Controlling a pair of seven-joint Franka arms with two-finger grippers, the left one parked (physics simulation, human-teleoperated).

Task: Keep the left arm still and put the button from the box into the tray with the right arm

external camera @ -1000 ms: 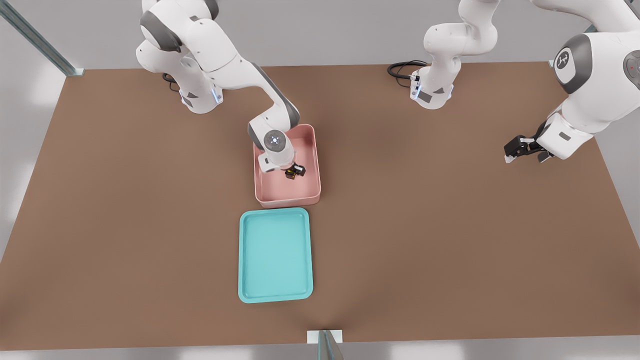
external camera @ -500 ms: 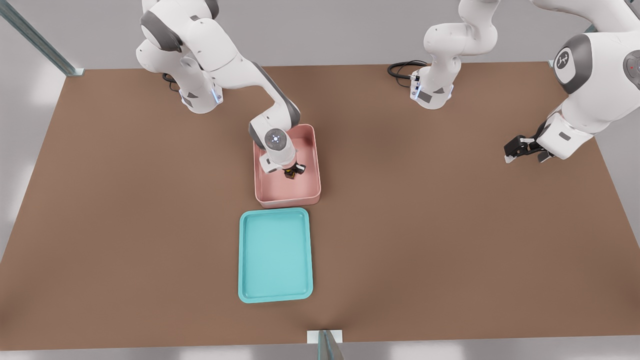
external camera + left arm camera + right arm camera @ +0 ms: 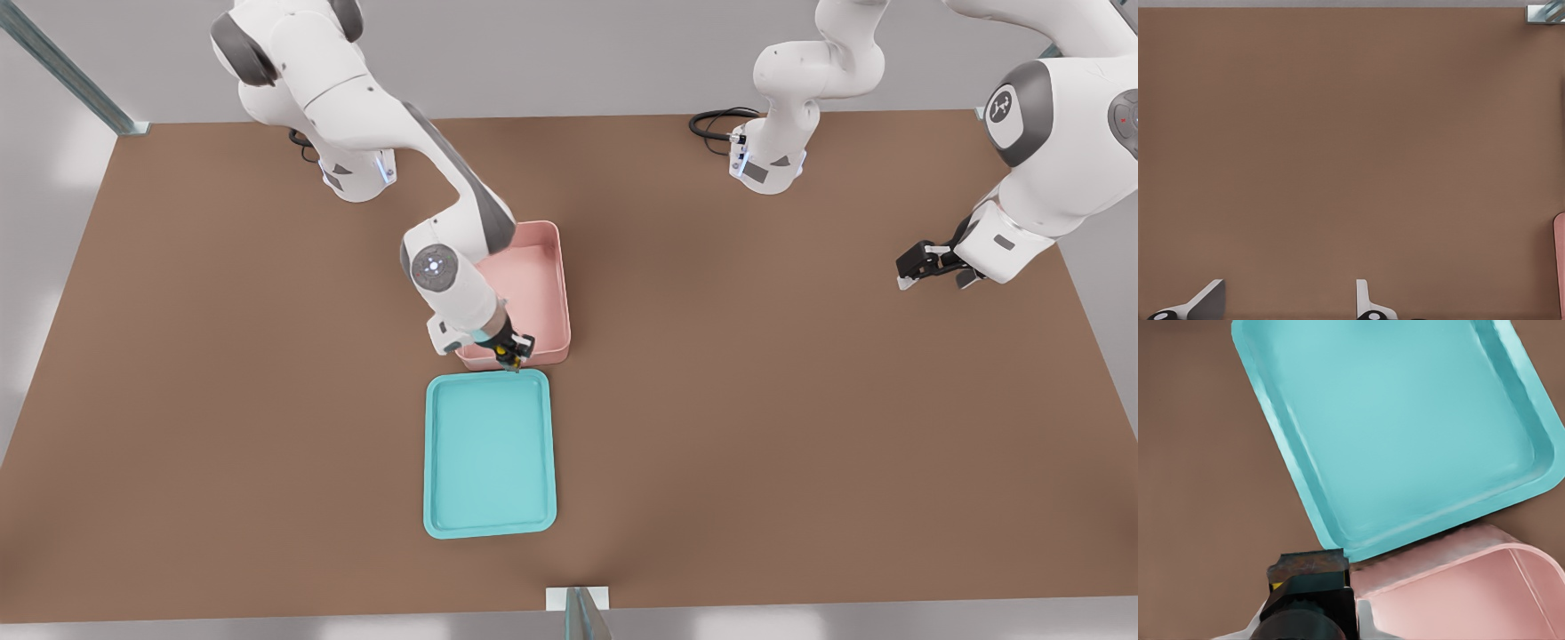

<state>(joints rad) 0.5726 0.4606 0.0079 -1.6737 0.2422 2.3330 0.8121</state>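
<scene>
A: Where's the tiny yellow-capped dark button (image 3: 508,355)?

B: Clamped between the black gripper's (image 3: 510,352) fingers, over the pale pink plastic box's (image 3: 549,293) wall nearest the shallow turquoise tray (image 3: 490,453).

A: Next?

B: I'd carry it to mid-tray, lower, then release. Its yellow cap is barely visible from the wrist.

Your right arm (image 3: 356,98) is white with grey side panels. Its round grey cap (image 3: 435,264) has a lit white centre. The gripper (image 3: 514,352) is black.
</scene>
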